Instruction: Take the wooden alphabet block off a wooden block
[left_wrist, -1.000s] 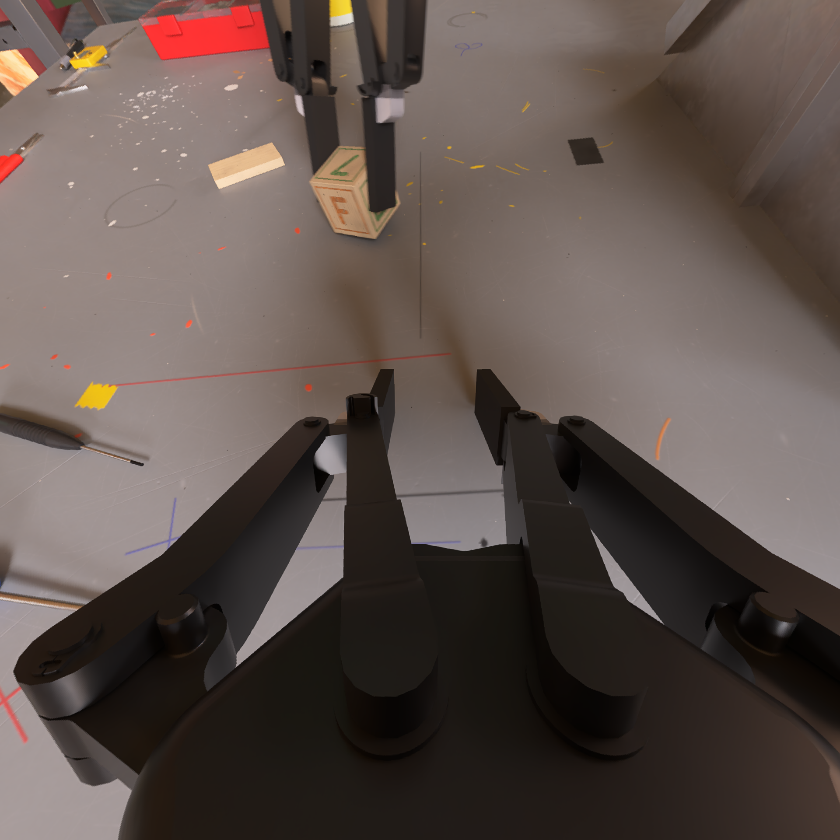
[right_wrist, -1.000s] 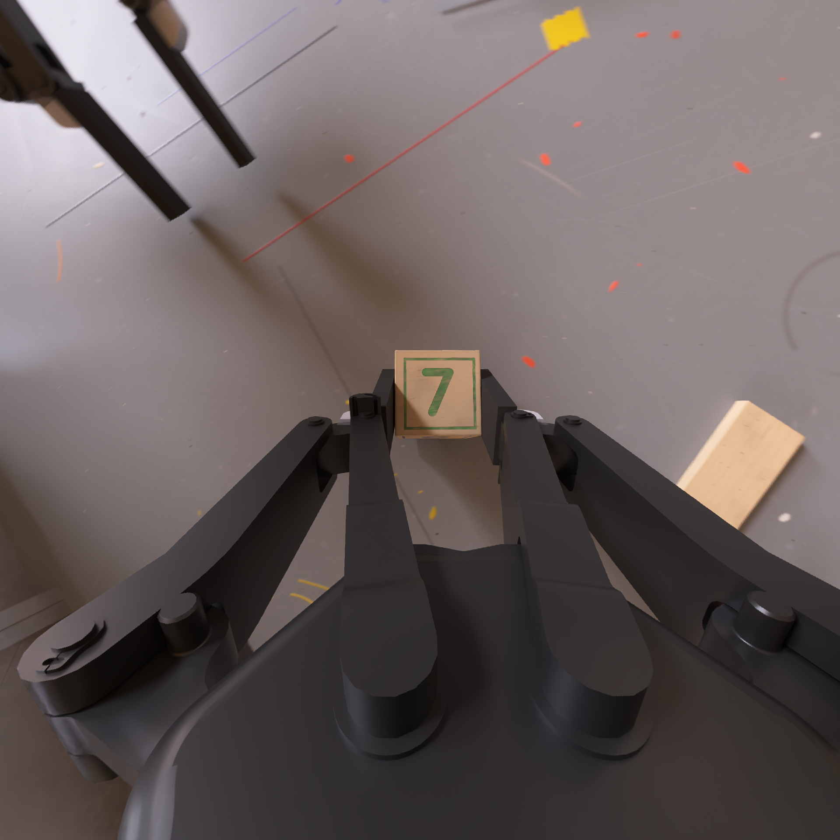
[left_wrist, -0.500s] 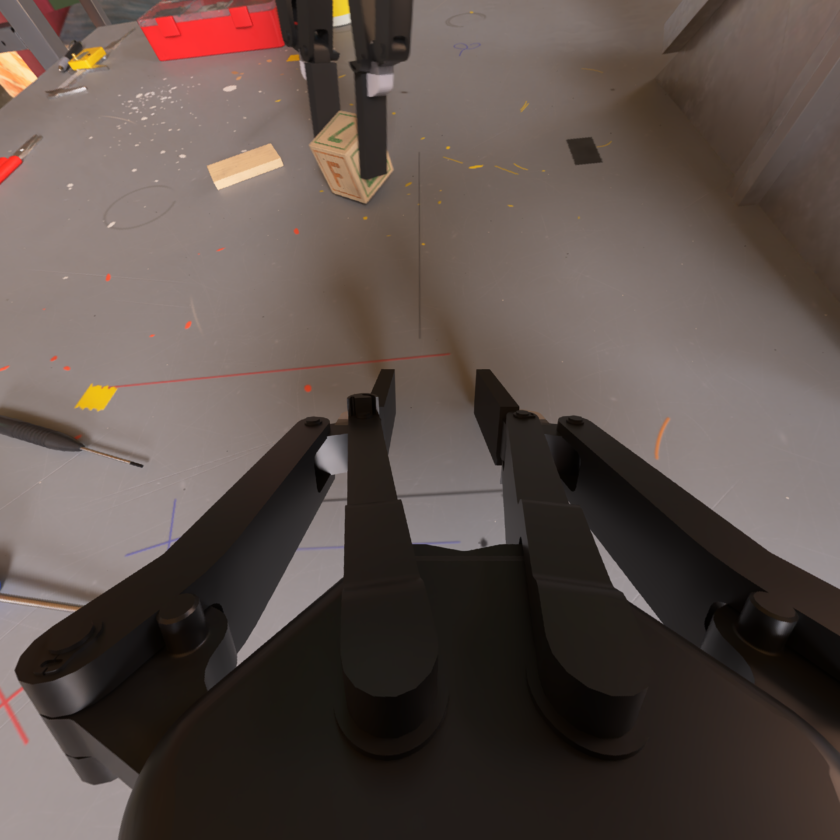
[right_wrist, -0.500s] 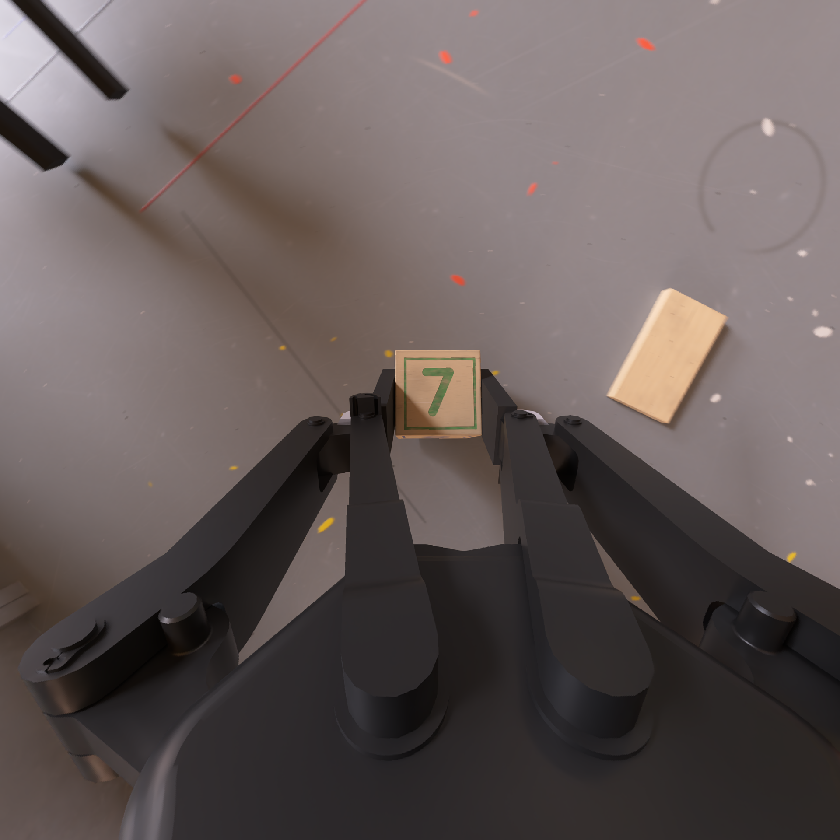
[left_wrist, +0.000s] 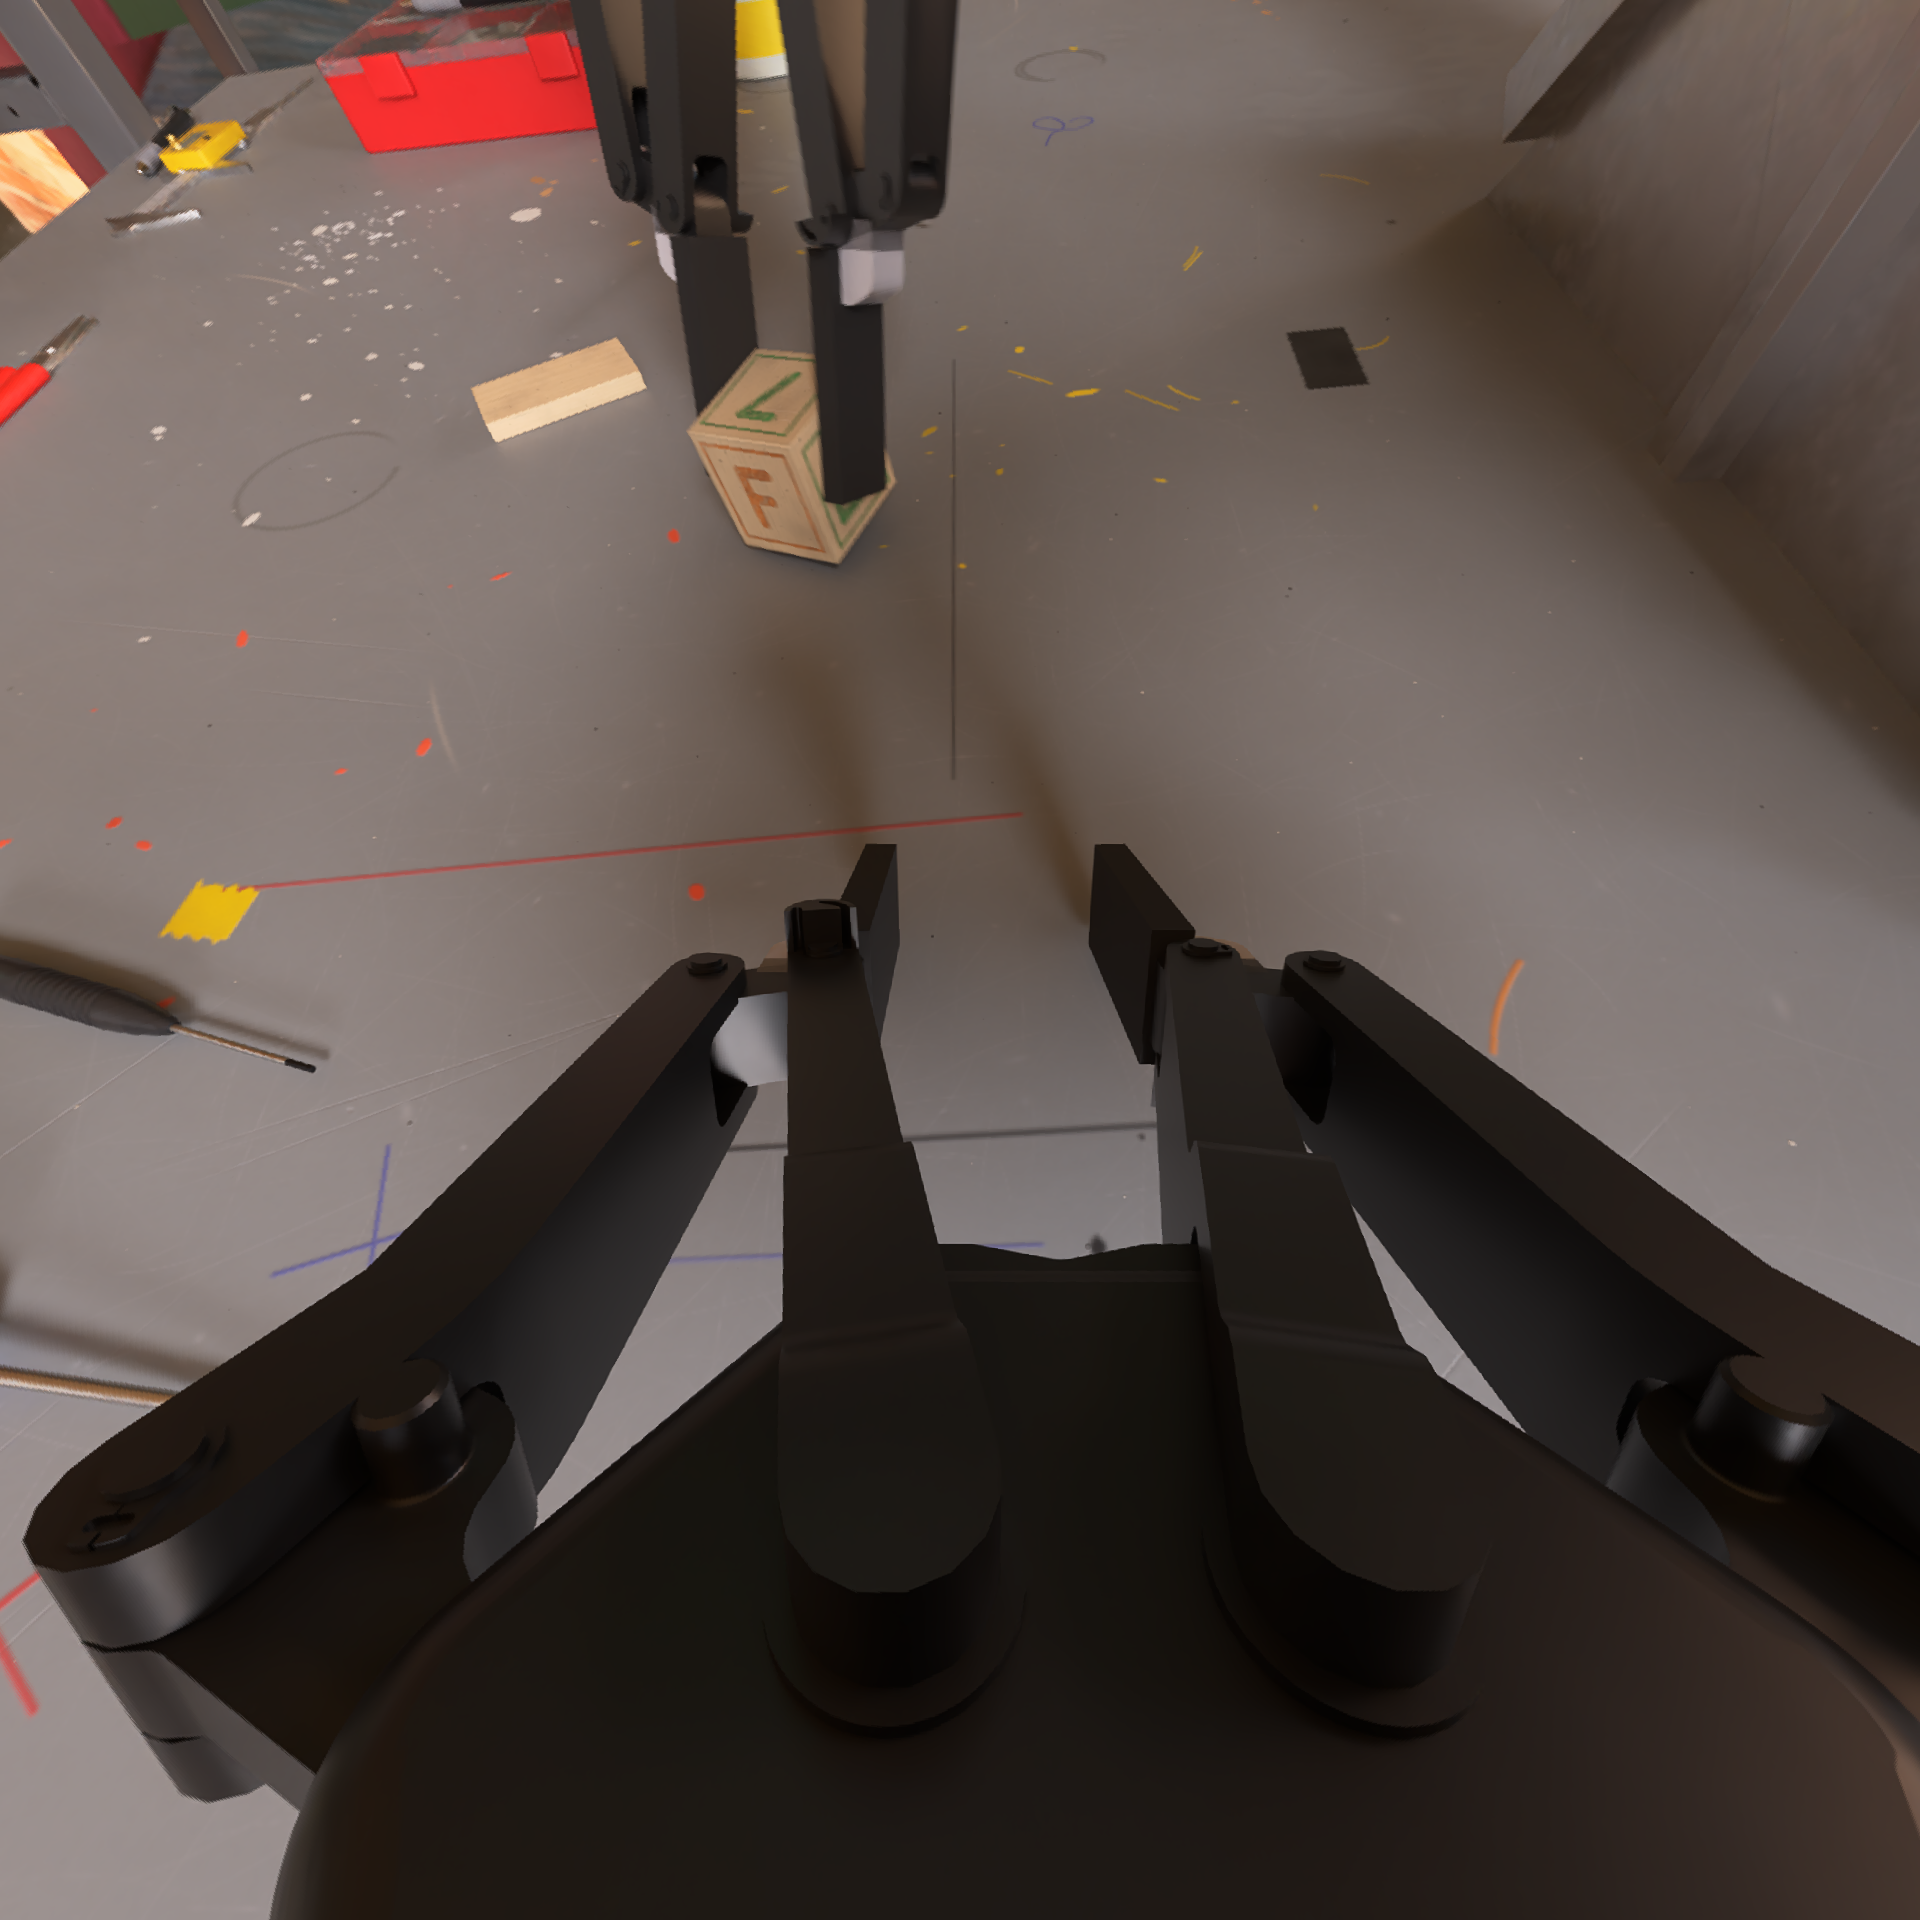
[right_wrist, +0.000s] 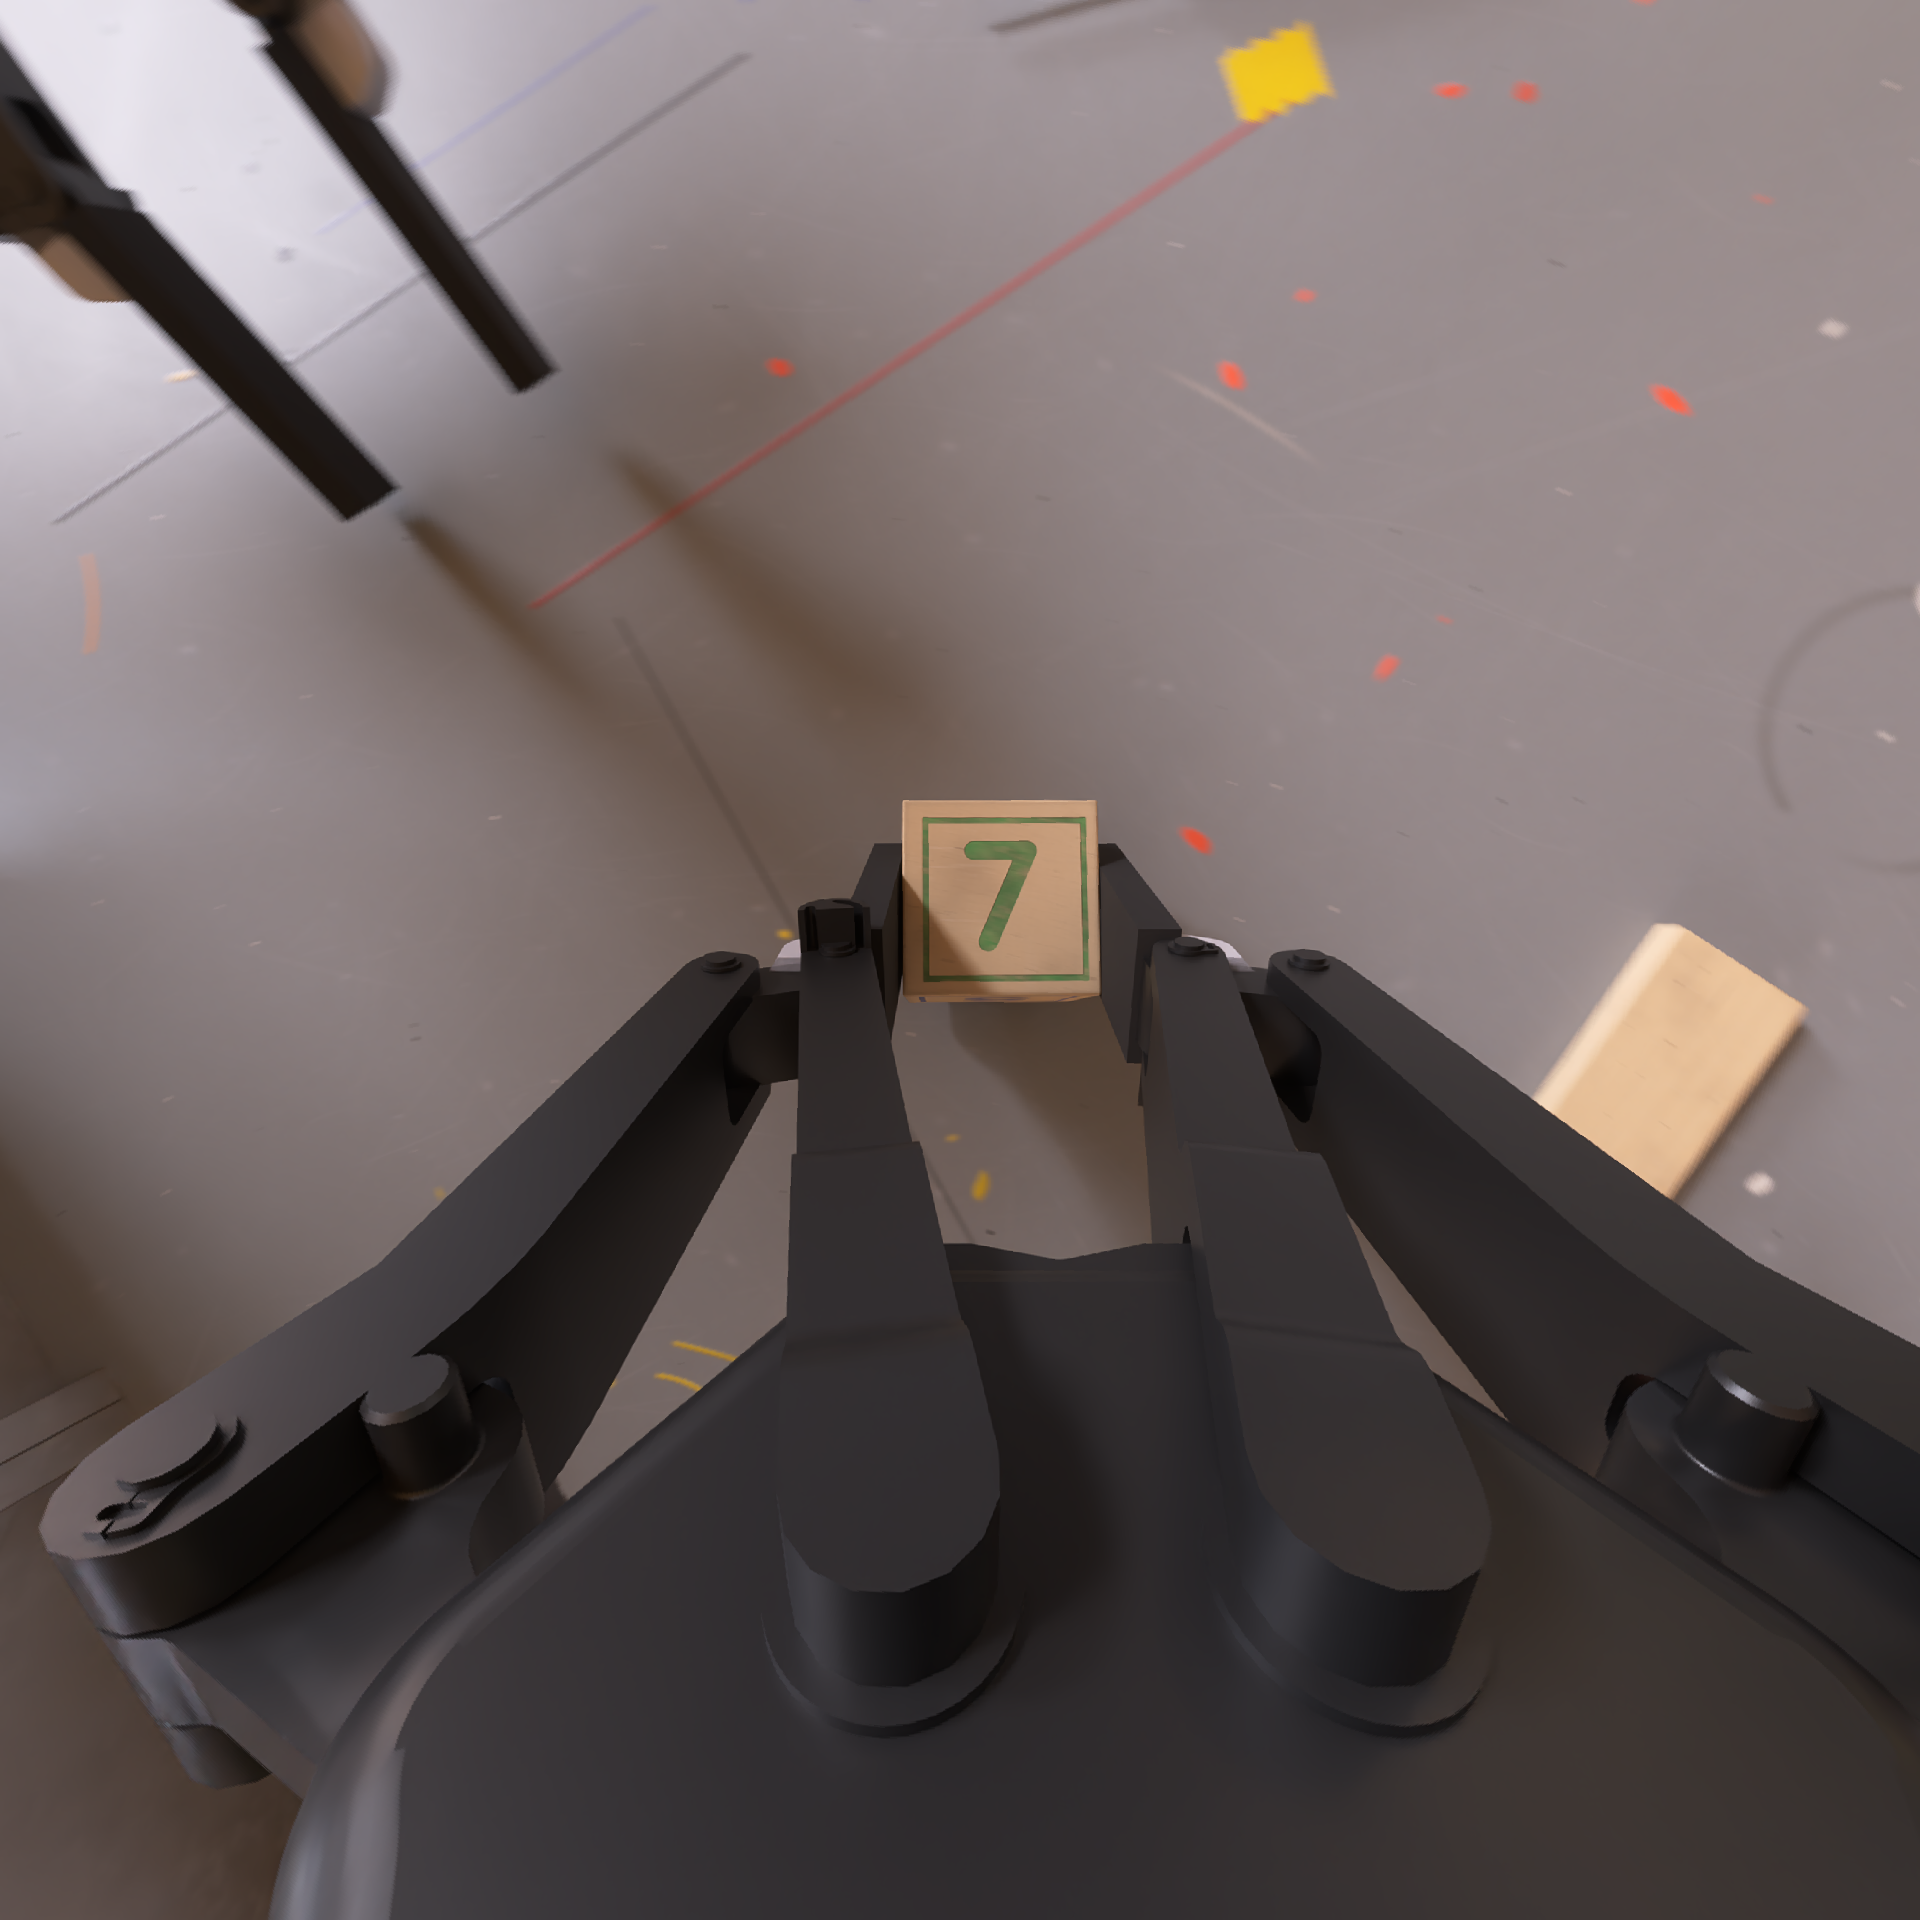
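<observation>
My right gripper (right_wrist: 997, 868) is shut on the wooden alphabet block (right_wrist: 997, 899), a light cube with green and orange characters. It holds the cube tilted, a little above the grey table. In the left wrist view the cube (left_wrist: 774, 473) hangs between the right gripper's (left_wrist: 790, 447) fingers. The flat plain wooden block (right_wrist: 1673, 1055) lies alone on the table to the cube's right; in the left wrist view it (left_wrist: 556, 388) is left of the cube and apart from it. My left gripper (left_wrist: 992, 883) is open and empty, well short of the cube.
A red toolbox (left_wrist: 468, 88) stands at the far left edge. A screwdriver (left_wrist: 135, 1013), yellow tape (left_wrist: 208, 909) and a red-handled tool (left_wrist: 31, 374) lie at the left. A grey wall (left_wrist: 1714, 260) rises at the right.
My right gripper carried the alphabet block away from the left gripper, then brought it back to about where it was. The left gripper has not moved.
</observation>
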